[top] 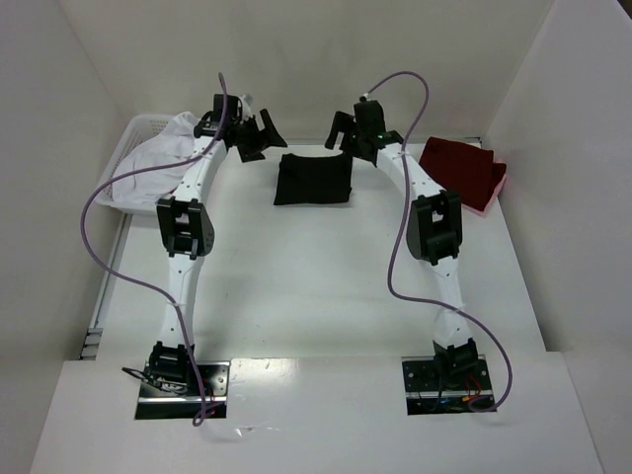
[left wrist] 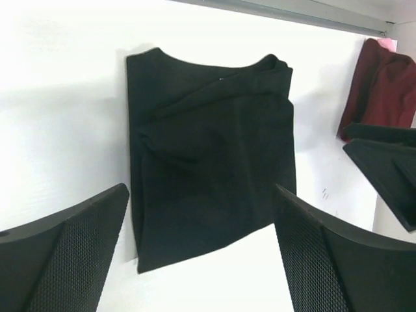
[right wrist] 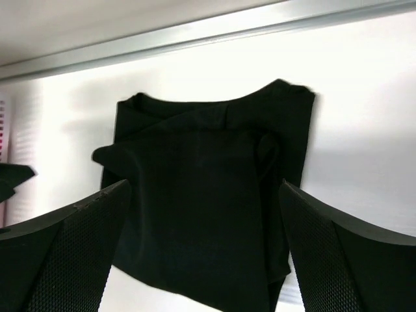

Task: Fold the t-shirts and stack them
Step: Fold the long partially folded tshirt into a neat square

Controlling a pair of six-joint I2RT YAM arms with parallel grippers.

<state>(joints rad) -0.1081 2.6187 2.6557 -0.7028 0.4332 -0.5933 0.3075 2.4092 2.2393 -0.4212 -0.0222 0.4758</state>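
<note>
Jaws, left: spread wide and empty, both ribbed fingers [left wrist: 65, 253] clear of cloth. They are held above the desk [top: 326, 296] at the left side of the black t-shirt [top: 313, 179], with no contact visible. Jaws, right: likewise parted and holding nothing, fingers [right wrist: 351, 260] framing the same garment from its right side. Black t-shirt: lies alone at mid-desk toward the far edge, folded to a rough rectangle, neckline toward the far side. Its upper layer is bunched, with a loose flap and a diagonal ridge showing in both wrist views; no neck label can be made out. Dark red t-shirt [top: 459, 170]: folded, at the far right of the desk, well apart from the black one. It rests on a brighter red or pink piece [top: 500, 178] whose edge shows beneath it; judged to be the stack in progress. White cloth [top: 158, 163]: heaped in the white lattice basket [top: 138, 126] at far left and spilling over it, apparently not yet folded. Step in hand, as judged: taking up the folded black item for transfer to the red pile. Hazards: a pinch that catches only the bunched top layer would peel the fold open on lifting. An uneven lift between the two sides would let the rectangle sag and slide apart. The two wrists sit near each other over a small bundle and could knock together on closing. A release short of the pile would leave the stack skewed.
</note>
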